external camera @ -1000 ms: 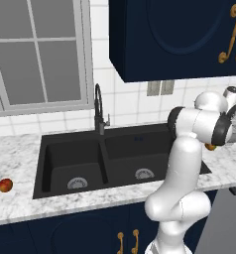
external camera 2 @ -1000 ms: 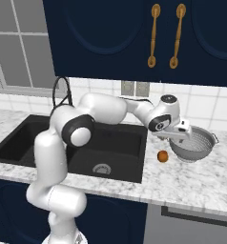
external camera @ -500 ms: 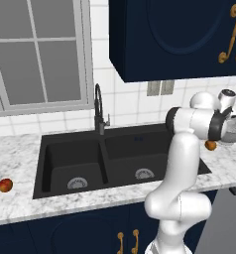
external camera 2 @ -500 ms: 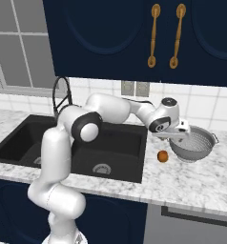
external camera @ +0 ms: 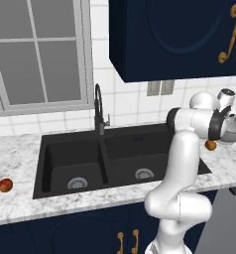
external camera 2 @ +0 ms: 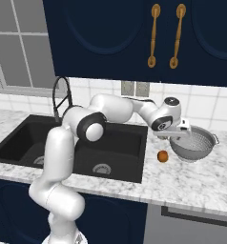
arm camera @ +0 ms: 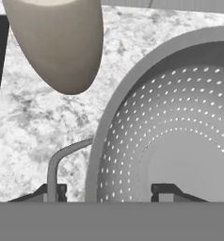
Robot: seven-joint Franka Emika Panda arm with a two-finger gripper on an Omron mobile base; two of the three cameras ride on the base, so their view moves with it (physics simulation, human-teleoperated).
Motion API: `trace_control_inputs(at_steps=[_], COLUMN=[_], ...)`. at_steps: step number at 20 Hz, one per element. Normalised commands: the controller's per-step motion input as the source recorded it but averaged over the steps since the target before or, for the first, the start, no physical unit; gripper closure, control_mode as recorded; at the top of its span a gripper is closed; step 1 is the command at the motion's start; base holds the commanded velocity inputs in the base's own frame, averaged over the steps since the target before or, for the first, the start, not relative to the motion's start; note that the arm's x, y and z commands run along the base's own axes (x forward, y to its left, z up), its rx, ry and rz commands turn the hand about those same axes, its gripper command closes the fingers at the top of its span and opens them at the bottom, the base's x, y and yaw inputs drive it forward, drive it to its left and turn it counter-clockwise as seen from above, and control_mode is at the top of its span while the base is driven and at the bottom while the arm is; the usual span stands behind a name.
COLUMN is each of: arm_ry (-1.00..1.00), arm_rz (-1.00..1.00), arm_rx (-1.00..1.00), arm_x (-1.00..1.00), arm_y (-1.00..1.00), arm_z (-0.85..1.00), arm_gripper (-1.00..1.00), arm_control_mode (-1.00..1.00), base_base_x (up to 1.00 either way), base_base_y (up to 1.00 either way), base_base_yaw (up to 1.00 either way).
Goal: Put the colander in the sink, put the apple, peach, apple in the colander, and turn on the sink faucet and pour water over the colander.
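Left base view: the black double-basin sink (external camera: pixel 115 161) sits in the marble counter (external camera: pixel 21 198), the gooseneck faucet (external camera: pixel 98 109) upright behind the divider between the basins. Two small red fruits, apples by the look (external camera: pixel 1 183), lie on the counter at 9 o'clock of the sink, well apart from it. The arm reaches to 3 o'clock; past its wrist the colander (external camera: pixel 235 131) shows at the frame edge, with the peach (external camera: pixel 210 145) on the counter just beside it, toward the sink. Right base view: the colander (external camera 2: pixel 194 144) stands upright on the counter at 3 o'clock of the sink (external camera 2: pixel 63 143), outside both basins. The gripper (external camera 2: pixel 176 137) is down at the colander's near-left rim. The peach (external camera 2: pixel 163 156) lies at 8 o'clock of the colander, apart from it. Hand view: the gripper (arm camera: pixel 107 193) straddles the colander (arm camera: pixel 180 141) rim at the side handle (arm camera: pixel 62 157), one fingertip (arm camera: pixel 52 193) outside by the handle, the other inside the perforated bowl. Jaws stand partly apart with the rim between them; cannot tell whether the pads press the metal. A pale rounded form (arm camera: pixel 57 42), blurred, hangs at 11 o'clock.
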Motion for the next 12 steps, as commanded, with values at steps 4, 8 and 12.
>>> trace_control_inputs(at_steps=[4, 8, 12], arm_ry=[0.00, -0.06, -0.02], arm_rz=[0.00, -0.06, -0.10], arm_rx=[0.00, 0.00, 0.00], arm_x=[-0.10, -0.79, -0.88], arm_y=[-0.03, -0.29, -0.39], arm_z=[0.00, 0.21, 0.40], arm_gripper=[1.00, 1.00, 1.00], arm_control_mode=[-1.00, -1.00, -1.00], base_base_x=[0.00, 0.00, 0.00], base_base_y=[0.00, 0.00, 0.00], base_base_yaw=[0.00, 0.00, 0.00])
